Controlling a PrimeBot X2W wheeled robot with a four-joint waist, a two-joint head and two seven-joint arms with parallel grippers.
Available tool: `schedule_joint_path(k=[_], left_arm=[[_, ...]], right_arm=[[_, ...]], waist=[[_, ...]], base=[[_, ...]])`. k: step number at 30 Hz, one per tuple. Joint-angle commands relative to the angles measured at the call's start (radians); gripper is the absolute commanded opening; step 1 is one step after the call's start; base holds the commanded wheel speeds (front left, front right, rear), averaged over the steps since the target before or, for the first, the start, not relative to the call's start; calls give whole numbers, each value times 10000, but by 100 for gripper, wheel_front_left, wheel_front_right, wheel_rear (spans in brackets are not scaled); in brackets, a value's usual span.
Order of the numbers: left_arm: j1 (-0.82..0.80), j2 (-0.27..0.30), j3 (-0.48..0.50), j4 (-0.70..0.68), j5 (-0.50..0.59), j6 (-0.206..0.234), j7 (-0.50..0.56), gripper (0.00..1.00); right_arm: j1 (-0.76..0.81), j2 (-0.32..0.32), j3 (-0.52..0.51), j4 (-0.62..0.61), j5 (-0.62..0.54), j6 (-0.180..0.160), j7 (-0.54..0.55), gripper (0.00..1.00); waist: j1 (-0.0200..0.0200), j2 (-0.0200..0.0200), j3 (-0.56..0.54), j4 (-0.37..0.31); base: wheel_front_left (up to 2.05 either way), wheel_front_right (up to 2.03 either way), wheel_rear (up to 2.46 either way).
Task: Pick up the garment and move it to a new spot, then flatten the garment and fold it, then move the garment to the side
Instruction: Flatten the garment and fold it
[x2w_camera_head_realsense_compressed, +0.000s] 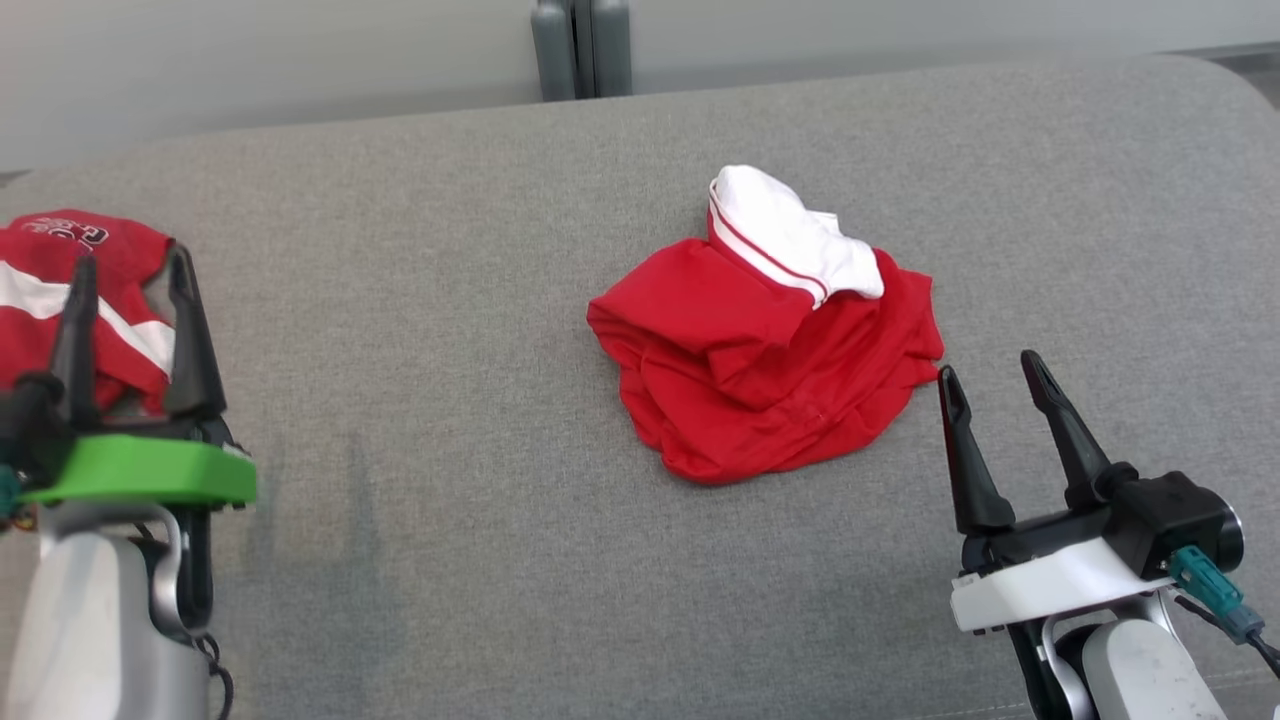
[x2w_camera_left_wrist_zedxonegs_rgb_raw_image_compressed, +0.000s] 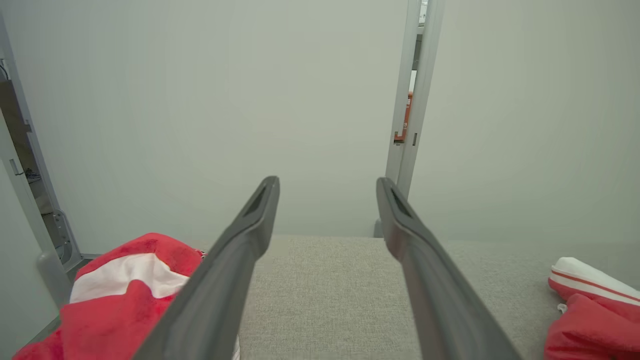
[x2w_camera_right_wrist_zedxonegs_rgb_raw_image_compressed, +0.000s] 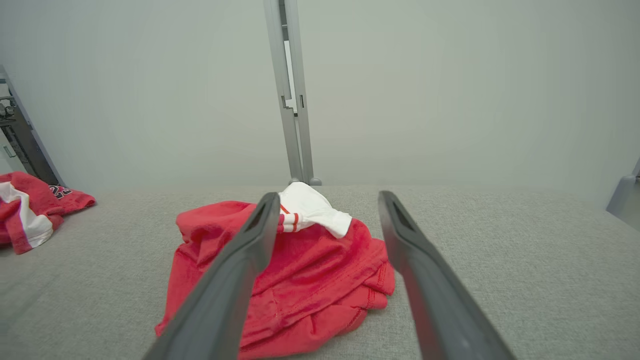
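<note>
Since the red-and-white shirt (x2w_camera_head_realsense_compressed: 765, 370) at one o'clock lies ungrasped, we hold left gripper (x2w_camera_head_realsense_compressed: 132, 256) and right gripper (x2w_camera_head_realsense_compressed: 988, 365) spread.

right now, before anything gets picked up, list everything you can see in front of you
crumpled red cotton garment with a white striped sleeve: one, red and white, middle of the surface, just ahead of the right gripper
second bunched red garment with white bands and lettering: one, red and white, far left edge of the surface, behind the left gripper
grey woven fabric surface: one, grey, under both garments
grey metal post: one, grey, upright behind the surface's far edge
pale wall: one, off-white, behind the surface
left gripper: one, dark fingers on a green mount, lower left, open, holding nothing
right gripper: one, dark fingers on a white mount, lower right, open, holding nothing
</note>
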Motion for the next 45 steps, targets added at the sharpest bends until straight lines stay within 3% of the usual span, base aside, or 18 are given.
schedule_joint_path(k=[1, 13, 20, 45], left_arm=[[387, -91, -20, -80, 54, -26, 0, 100], [2579, -660, 210, -675, 170, -27, -2, 100], [3506, -779, -174, -959, 74, -28, -2, 100], [3728, -301, -984, -760, -463, -28, -2, 100]], right_arm=[[195, 18, 4, 64, 25, -3, -30, 100], [674, 42, -88, 347, 121, -3, -31, 100], [908, 52, -83, 527, 204, -3, -31, 100], [955, 25, -95, 1072, 414, -3, -32, 100]], waist=[[0, 0, -327, 22], [0, 0, -1120, 284], [0, 0, -1446, 433], [0, 0, -1524, 529]], base=[[0, 0, 0], [0, 0, 0], [0, 0, 0], [0, 0, 0]])
